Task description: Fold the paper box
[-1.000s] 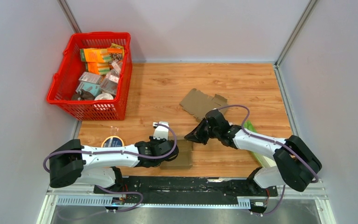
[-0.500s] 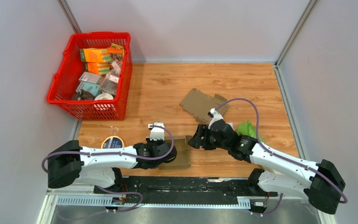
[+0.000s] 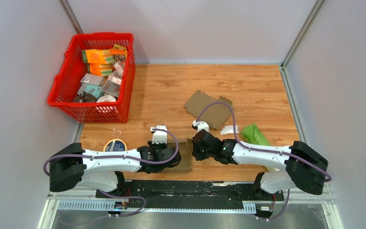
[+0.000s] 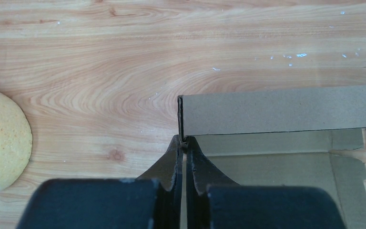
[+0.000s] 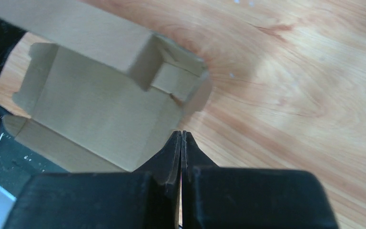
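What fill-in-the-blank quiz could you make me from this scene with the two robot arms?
The basket holding packets is coloured ____.
The roll of tape lies beside the ____ arm.
The left claw, pinching a corner of the paper box, and the right claw are both ____ (open or shut).
Missing words: red; left; shut.
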Available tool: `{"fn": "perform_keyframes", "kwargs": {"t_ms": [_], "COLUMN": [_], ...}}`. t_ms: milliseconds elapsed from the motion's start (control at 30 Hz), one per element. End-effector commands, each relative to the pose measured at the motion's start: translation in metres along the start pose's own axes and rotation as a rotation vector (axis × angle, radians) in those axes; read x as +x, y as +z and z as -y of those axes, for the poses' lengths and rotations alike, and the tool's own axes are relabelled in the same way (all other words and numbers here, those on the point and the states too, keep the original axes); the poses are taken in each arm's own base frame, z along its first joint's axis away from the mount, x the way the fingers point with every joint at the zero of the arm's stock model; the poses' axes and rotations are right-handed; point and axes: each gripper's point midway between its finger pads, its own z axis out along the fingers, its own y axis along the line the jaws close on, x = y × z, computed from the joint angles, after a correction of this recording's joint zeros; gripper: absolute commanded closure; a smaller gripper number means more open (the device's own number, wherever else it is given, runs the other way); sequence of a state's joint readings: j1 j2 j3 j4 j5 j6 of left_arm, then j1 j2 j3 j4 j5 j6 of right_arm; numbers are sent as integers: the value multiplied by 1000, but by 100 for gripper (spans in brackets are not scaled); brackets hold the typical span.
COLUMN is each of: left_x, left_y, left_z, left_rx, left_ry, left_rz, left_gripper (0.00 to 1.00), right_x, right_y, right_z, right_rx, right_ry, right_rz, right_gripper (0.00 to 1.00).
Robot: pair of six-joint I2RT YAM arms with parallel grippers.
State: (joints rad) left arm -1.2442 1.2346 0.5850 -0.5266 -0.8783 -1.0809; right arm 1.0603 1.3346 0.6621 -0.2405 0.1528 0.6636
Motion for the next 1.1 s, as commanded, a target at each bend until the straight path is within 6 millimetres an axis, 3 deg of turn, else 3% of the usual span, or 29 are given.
{"fn": "perform_keyframes", "kwargs": {"t_ms": [0, 133, 233, 300, 467, 633, 1067], "left_x": [-16, -16, -14, -12, -11, -9, -9], "left_y": [-5, -5, -5, -4, -4, -4, -6], "left_z": [6, 6, 6, 6, 6, 6, 2], "left_rx": [-5, -4, -6, -7, -6, -7, -9], "left_ry": [-19, -19, -21, -19, -28, -32, -43], "left_rz": [36, 36, 32, 26, 24, 18, 22], "left_gripper": [100, 100, 100, 100, 100, 100, 100], "right_x": [-24, -26, -35, -42, -44, -38, -14], "right_y": [-2, 1, 11, 17, 27, 30, 43], "right_z": [-38, -49, -34, -13, -3, 11, 14], "right_rx": [-92, -117, -12, 120, 169, 222, 210], "right_ry": [-67, -81, -110, -124, -141, -119, -97], "right_rz": [103, 112, 142, 174, 193, 197, 131], "right_gripper": [100, 100, 100, 100, 100, 100, 100]}}
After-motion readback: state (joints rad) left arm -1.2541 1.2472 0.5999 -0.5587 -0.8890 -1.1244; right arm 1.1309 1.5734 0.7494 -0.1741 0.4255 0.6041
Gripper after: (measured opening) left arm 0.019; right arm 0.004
